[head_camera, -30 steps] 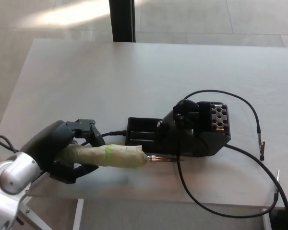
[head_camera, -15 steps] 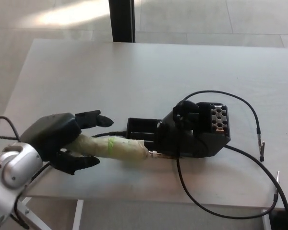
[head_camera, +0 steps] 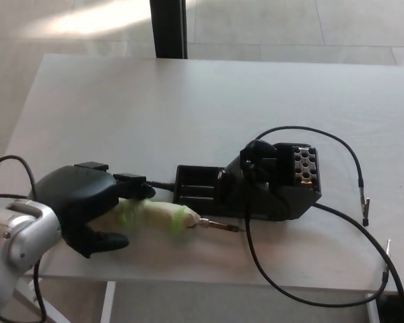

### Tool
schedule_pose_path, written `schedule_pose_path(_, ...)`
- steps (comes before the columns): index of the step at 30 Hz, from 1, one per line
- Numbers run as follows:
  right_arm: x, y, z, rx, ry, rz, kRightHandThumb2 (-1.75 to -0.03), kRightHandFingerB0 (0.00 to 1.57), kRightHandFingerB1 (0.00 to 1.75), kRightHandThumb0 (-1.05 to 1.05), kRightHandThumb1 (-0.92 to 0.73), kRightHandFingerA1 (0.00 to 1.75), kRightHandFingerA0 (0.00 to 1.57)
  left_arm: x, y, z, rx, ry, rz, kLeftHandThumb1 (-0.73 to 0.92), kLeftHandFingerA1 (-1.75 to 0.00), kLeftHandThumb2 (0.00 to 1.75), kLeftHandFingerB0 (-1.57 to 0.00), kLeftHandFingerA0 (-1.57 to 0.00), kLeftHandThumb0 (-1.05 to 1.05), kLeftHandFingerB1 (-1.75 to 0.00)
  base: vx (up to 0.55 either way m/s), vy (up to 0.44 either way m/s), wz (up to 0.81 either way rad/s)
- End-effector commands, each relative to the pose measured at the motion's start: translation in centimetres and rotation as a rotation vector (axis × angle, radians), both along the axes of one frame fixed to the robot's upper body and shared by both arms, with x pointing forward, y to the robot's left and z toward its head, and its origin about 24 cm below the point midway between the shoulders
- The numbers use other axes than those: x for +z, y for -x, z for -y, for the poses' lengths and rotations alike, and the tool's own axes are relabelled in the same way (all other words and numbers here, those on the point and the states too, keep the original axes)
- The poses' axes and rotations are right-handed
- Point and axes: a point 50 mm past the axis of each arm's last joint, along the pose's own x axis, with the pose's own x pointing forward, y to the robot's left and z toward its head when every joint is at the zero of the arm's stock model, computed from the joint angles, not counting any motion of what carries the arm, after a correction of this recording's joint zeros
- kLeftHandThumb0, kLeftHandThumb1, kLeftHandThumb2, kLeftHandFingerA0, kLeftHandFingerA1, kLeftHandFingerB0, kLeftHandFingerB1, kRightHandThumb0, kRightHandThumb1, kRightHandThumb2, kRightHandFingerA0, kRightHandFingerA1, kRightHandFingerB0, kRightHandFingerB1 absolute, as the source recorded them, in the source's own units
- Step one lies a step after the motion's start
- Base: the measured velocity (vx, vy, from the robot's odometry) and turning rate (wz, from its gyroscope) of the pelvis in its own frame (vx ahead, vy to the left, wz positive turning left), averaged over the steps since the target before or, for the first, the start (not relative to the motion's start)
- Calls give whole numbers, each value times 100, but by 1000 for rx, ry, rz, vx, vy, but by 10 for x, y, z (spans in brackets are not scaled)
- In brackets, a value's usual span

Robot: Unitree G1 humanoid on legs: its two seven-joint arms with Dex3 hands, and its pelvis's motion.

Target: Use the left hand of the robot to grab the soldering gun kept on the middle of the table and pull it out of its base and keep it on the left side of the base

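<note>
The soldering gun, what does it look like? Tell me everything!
The soldering gun has a fat handle wrapped in pale yellowish tape with green bands, and a thin metal tip pointing right toward the black base. It lies nearly flat, out of the base, near the table's front edge. The left robot hand covers its back end, fingers around it.

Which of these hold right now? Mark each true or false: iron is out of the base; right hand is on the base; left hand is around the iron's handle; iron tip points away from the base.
1. The iron is out of the base: true; it lies to the base's left, by the table's front edge.
2. The right hand is on the base: false; no right hand is in view.
3. The left hand is around the iron's handle: true.
4. The iron tip points away from the base: false; it points toward the base.
</note>
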Motion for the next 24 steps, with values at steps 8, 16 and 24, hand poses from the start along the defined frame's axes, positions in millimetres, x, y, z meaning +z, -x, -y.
schedule_pose_path(8, 9, -1, 6, -7, -6, 47, -123, 54, 118, -105, -31, 102, 134, 14, 12, -34, 20, -130, -22, 76, -55, 62, -26, -13, -58, -34, 0, 0, 0)
schedule_pose_path(16, 9, -1, 5, -1, -11, 58, -107, 63, 136, -105, -33, 98, 130, 35, 41, -40, 109, 211, -100, 72, -57, 62, -18, -10, -63, -32, 0, 0, 0)
schedule_pose_path(24, 7, 6, 6, 3, -9, 27, -120, 60, 124, -105, -29, 103, 125, 61, 67, -84, 487, 1031, -64, 57, -55, 89, -10, -18, -62, -43, 0, 0, 0)
